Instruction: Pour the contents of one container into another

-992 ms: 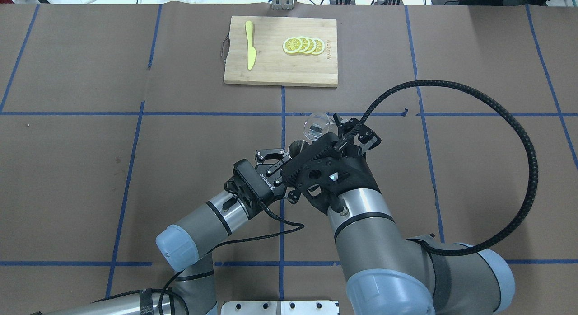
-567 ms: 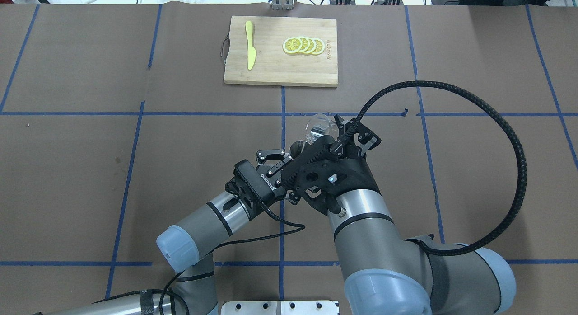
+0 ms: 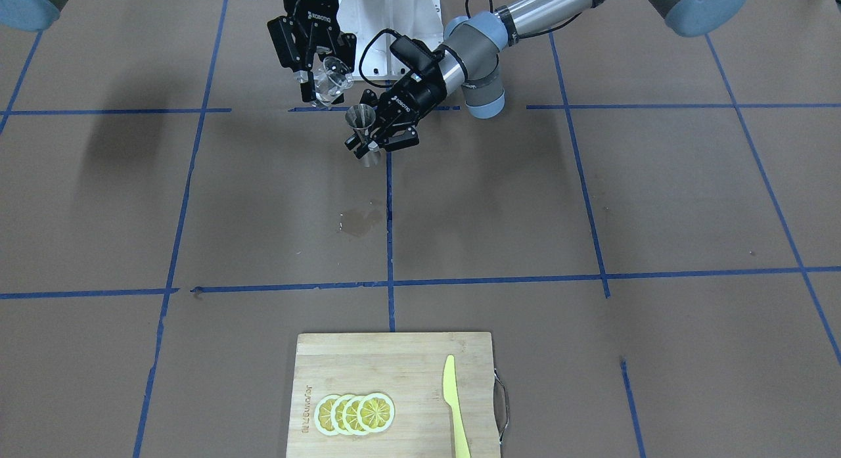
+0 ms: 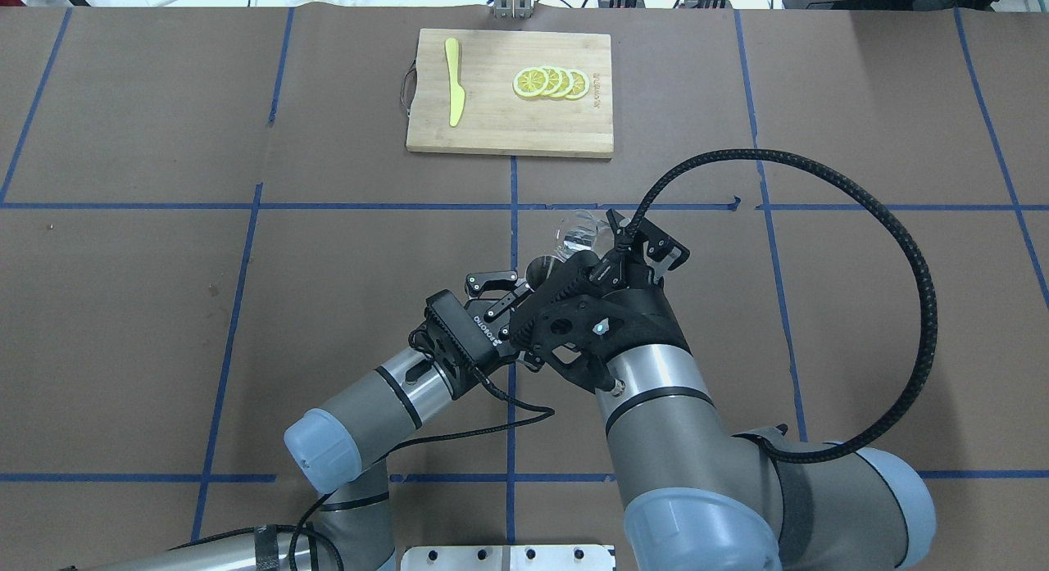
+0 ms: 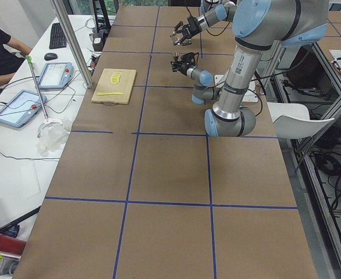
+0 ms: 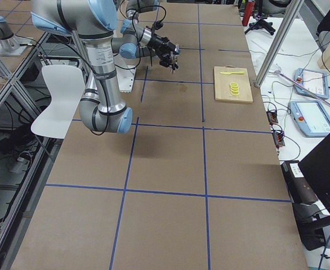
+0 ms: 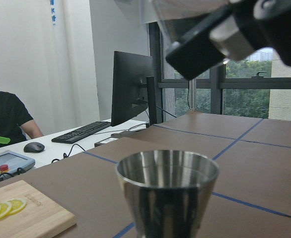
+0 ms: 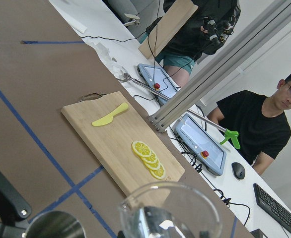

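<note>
- Front view: my right gripper (image 3: 324,85) clenches the small clear rounded glass cup (image 3: 333,79), tilted, up beside my left gripper (image 3: 372,142), which grasps the grey steel hourglass jigger (image 3: 360,119).
- Overhead: I'd tip slowly, with the lip centred over the jigger's mouth.
- Right wrist: one cup, one jigger, four lemon slices (image 8: 149,158), one yellow knife (image 8: 109,114), one wooden board (image 8: 103,144).

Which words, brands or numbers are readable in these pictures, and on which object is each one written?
"ROBOTIQ": on the body of the right gripper.
"ROBOTIQ": on the body of the left gripper.
The mark on the cutting board: too small to read.
The blue wall sign: blurred.
</note>
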### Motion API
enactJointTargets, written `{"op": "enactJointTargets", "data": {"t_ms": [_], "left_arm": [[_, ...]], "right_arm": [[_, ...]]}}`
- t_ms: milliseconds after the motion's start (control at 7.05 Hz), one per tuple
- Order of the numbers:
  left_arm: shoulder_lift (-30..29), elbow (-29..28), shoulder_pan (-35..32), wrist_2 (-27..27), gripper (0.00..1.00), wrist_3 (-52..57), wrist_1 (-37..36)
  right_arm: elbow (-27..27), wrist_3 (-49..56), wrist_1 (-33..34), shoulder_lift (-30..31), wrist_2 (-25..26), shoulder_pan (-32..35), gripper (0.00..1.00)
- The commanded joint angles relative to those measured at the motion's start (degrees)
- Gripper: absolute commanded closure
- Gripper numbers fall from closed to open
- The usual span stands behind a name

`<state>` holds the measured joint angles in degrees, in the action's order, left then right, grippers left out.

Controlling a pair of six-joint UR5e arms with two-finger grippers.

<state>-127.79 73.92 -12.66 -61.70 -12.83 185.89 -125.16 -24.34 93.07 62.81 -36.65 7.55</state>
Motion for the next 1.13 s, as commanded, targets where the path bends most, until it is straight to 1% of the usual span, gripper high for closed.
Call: {"op": "enactJointTargets", "data": {"t_ms": [0,992], "left_arm": [[0.0,0.0,0.0,0.0,1.00,0.0,0.0],[-0.1,0.1,0.0,0.0,1.00,0.0,0.0]], "right_arm": [[-0.1,2.5,1.0,0.0,0.0,-0.2,1.00],[-0.2,8.5,2.0,-0.1,0.1,-0.1,1.00]]}}
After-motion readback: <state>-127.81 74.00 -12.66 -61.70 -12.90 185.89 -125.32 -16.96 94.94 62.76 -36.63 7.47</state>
